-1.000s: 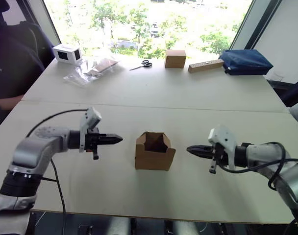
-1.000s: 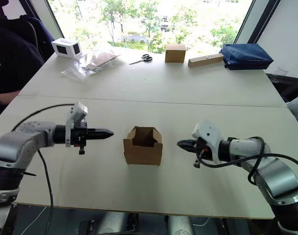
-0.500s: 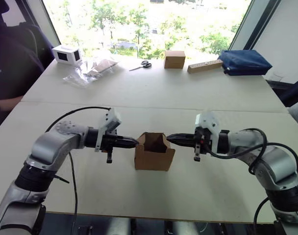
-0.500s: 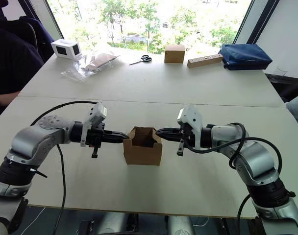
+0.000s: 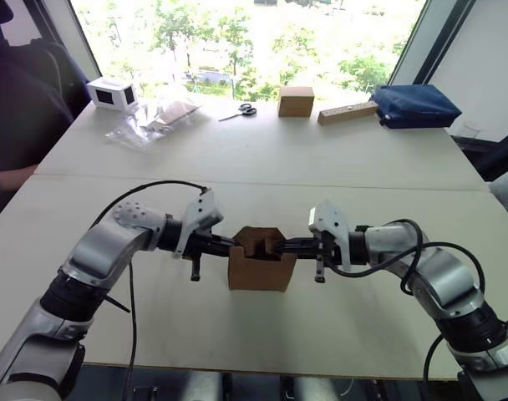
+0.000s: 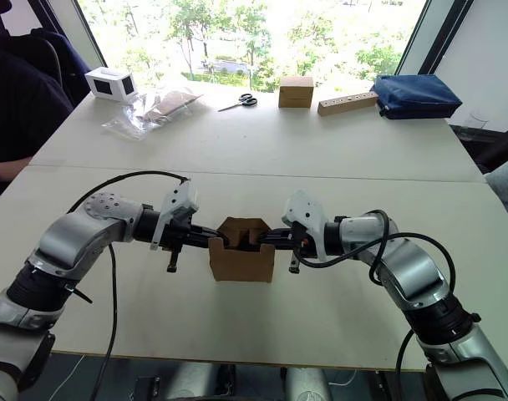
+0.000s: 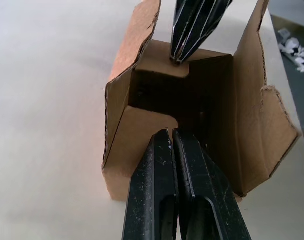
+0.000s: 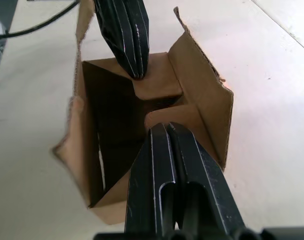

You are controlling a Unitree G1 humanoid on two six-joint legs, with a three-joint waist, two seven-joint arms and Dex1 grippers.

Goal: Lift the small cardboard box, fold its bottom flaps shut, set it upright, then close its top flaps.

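1. The white table takes up most of the head views, two tops butted together with a seam running across.
2. A dark blue bag is way out at 1 o'clock from the table's middle, at the far edge. A person's dark sleeve sits off the edge at 10 o'clock.
3. The small cardboard box is plain brown corrugated stuff, standing upright on the near half of the table, pretty much dead centre. The top flaps are half folded: the two end ones tip inward over the dark opening, while the two long ones stick up with ragged edges.
4. The left gripper comes in from 9 o'clock, fingers pressed together, tip on the near end flap.
5. The right gripper comes in from 3 o'clock, fingers also squeezed together, tip on the opposite flap. The two tips point at each other across the opening.
6. Far-edge bits: the other brown box at 12 o'clock, scissors just beside it.
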